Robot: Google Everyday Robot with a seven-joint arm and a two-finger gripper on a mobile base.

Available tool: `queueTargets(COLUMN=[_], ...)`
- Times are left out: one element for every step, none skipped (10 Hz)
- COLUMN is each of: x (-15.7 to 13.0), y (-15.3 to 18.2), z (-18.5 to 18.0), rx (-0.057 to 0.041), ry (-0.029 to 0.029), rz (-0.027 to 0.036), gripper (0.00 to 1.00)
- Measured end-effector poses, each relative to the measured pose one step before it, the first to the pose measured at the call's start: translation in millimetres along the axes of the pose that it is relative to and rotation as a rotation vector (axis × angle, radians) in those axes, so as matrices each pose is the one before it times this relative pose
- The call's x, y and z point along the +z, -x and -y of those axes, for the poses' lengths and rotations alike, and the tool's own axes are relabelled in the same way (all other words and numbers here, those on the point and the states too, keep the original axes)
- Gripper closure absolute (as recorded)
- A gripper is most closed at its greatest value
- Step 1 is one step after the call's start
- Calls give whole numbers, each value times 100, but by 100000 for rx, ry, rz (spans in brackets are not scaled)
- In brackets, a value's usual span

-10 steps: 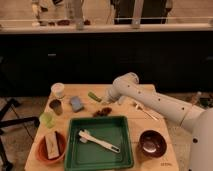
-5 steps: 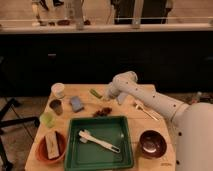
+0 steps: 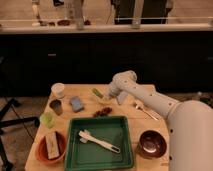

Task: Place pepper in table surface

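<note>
The pepper is a small slender green thing lying low over the back middle of the table surface, a light tan wooden top. My gripper reaches in from the right on a white arm and sits at the pepper's right end. Its fingers are shut on that end, and the rest of the pepper sticks out to the left, at or just above the wood.
A green tray with a white utensil fills the front middle. On the left are a white cup, a metal cup, a blue sponge, a pale green cup and an orange bowl. A dark bowl stands front right.
The arm has shifted only slightly, and the pepper stays at the gripper's tips in about the same spot over the back of the table.
</note>
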Motion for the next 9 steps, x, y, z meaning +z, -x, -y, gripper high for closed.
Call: queueTargets(x=[25,21,42,0,-12,-1,-10,-13,0], y=[73,94,36,13,-25,-32,-7,-19,-14], z=[-30,-30,-35,-6,3,3,4,7,-7], rx=[-96,-121,-73,-20,20,34,16,22,13], ry=[53,51,68,9,-13,-4,-9,-16,10], rz=[31,34,-11,9,-12,-16,6,-3,-1], gripper=[97,97,97,97,97,97,97,99,100])
